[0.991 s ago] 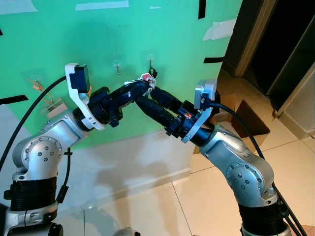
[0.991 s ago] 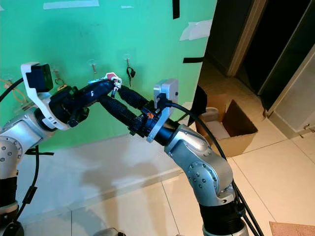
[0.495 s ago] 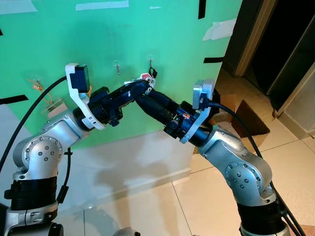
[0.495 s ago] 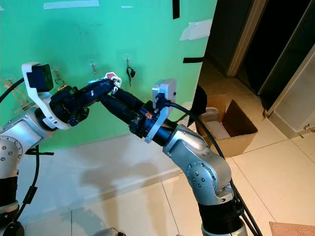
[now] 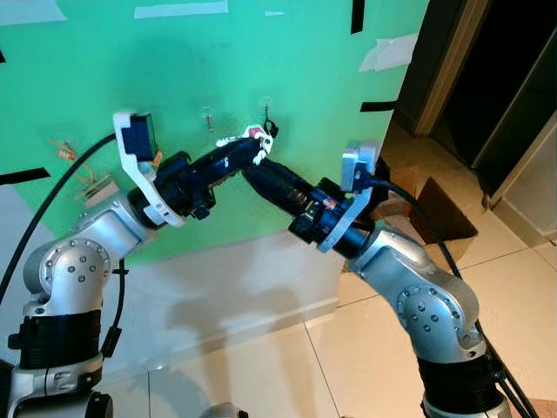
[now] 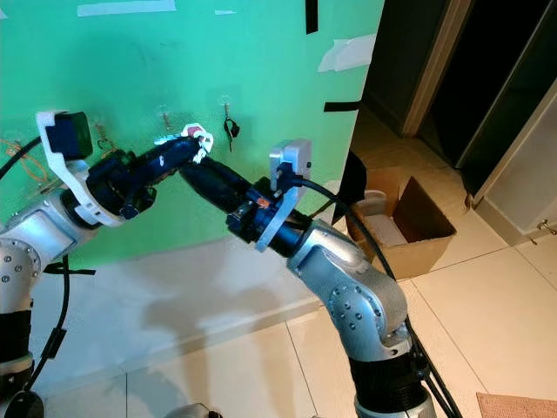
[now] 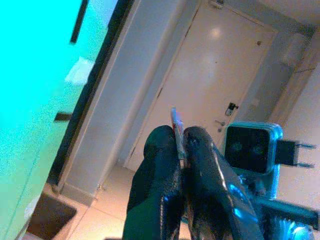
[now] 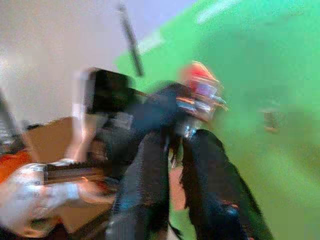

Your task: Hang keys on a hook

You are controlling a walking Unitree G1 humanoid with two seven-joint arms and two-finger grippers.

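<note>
The keys, a small bunch with a red-and-white tag and thin silver metal parts, sit at the tip of the left gripper, pinched between its two long black fingers. In the left wrist view a thin red-edged sliver stands up out of the closed seam between the fingers, so the jaws are clenched on the bunch. The bunch hangs in front of the green wall panel, just beside a small clear hook at about its 7 o'clock; a dark little item already dangles from that hook. Whether the bunch touches the hook cannot be told. A second clear hook sits at 9 o'clock from the first.

The right gripper reaches up from 5 o'clock, its black fingers running directly under the left fingers, the tips close beneath the tag. The right wrist view is smeared with blur: the red tag shows past two dark fingers with a narrow gap between them, but whether they pinch anything cannot be told. Individual key blades are too small to make out. An open brown cardboard box stands on the tiled floor at 3 o'clock.
</note>
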